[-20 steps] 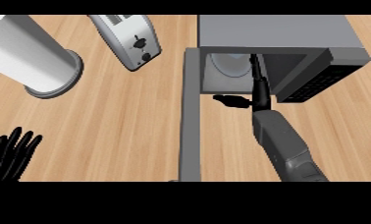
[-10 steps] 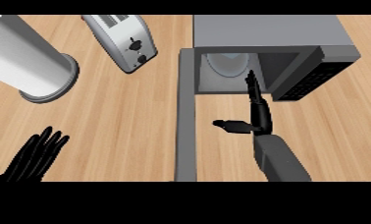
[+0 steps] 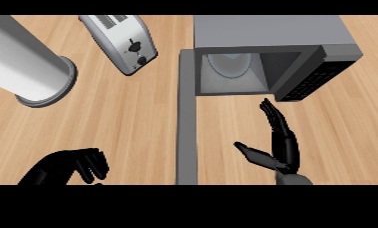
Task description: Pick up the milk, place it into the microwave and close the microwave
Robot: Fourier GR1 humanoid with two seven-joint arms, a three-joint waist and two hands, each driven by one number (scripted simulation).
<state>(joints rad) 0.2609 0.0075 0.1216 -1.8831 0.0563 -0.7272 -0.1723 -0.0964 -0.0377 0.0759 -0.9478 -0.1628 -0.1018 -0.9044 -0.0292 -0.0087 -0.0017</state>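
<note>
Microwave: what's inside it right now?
Inside the open microwave a round pale plate shows on its floor. No milk carton shows there. The top hides the back of the inside.

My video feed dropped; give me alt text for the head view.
The microwave stands open, its door swung toward the robot. The open right hand is in front of it; the left hand, fingers curled, is at lower left. A toaster sits behind.

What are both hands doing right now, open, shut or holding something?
Left hand: fingers curled, holding nothing, at the view's lower left.
Right hand: open, fingers straight, in front of the microwave.
</note>
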